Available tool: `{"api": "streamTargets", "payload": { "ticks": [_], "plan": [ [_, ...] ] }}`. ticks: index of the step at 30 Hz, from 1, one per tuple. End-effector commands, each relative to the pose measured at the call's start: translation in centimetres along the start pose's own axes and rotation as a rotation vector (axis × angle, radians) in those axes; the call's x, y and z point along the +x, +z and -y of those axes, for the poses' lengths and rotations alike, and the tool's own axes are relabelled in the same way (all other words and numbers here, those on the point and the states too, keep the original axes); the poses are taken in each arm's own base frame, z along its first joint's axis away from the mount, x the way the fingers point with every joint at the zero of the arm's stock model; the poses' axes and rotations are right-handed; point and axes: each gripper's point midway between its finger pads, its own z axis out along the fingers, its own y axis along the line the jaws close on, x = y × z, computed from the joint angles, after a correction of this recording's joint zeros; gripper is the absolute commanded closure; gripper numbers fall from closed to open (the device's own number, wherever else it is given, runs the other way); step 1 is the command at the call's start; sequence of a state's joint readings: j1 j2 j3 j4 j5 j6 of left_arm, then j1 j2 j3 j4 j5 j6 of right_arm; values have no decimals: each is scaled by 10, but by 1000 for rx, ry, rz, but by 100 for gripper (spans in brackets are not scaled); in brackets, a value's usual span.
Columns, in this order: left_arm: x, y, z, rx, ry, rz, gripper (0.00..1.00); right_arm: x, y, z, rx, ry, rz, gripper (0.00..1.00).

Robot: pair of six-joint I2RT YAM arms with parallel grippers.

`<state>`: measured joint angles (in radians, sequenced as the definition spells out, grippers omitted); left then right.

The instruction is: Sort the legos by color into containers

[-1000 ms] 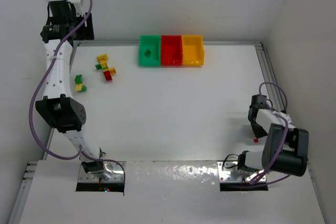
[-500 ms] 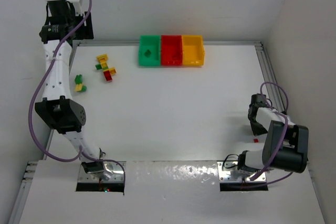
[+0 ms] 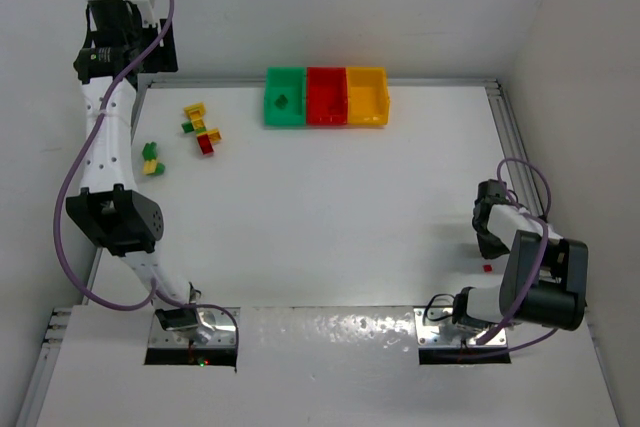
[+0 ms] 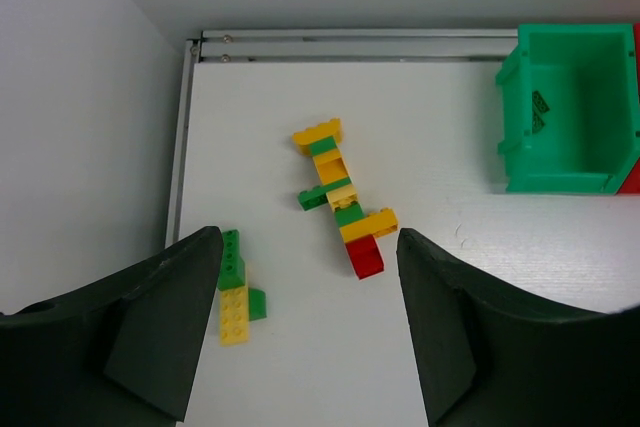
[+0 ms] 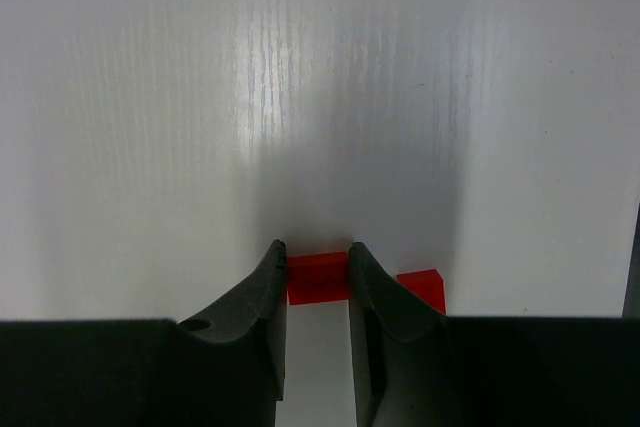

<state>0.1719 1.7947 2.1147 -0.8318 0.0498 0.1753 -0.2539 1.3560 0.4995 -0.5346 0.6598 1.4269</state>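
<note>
My right gripper (image 5: 316, 250) is low over the table at the near right (image 3: 489, 237). It is shut on a small red lego (image 5: 318, 282). A second red lego (image 5: 420, 289) lies just to its right and also shows in the top view (image 3: 487, 268). My left gripper (image 4: 308, 247) is open and empty, held high over the far left corner (image 3: 125, 32). Below it lie a chain of yellow, green and red legos (image 4: 343, 197) (image 3: 202, 127) and a small green and yellow clump (image 4: 235, 292) (image 3: 150, 158). The green bin (image 3: 270, 99), red bin (image 3: 326, 117) and yellow bin (image 3: 367, 119) stand in a row at the back.
A metal rail (image 3: 505, 127) runs along the table's right edge, close to my right gripper. Another rail (image 4: 180, 147) runs along the left edge beside the legos. The green bin (image 4: 515, 117) shows a dark mark inside. White walls close in on three sides.
My right gripper has shifted slightly toward the near edge. The left arm has barely moved. The legos on the left have not moved.
</note>
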Motion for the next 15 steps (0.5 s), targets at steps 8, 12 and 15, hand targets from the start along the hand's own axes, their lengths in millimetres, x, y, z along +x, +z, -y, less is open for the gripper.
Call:
{"api": "streamTargets", "payload": {
  "ticks": [8, 12, 15],
  "plan": [
    [-30, -19, -1, 1, 11, 111, 31, -25, -11, -10, -38, -24, 70, 100],
    [-31, -18, 0, 2, 15, 117, 31, -40, -26, -34, -134, -36, 103, 100],
    [-32, -16, 0, 1, 11, 126, 31, -47, -42, -58, -221, -82, 131, 100]
  ]
}}
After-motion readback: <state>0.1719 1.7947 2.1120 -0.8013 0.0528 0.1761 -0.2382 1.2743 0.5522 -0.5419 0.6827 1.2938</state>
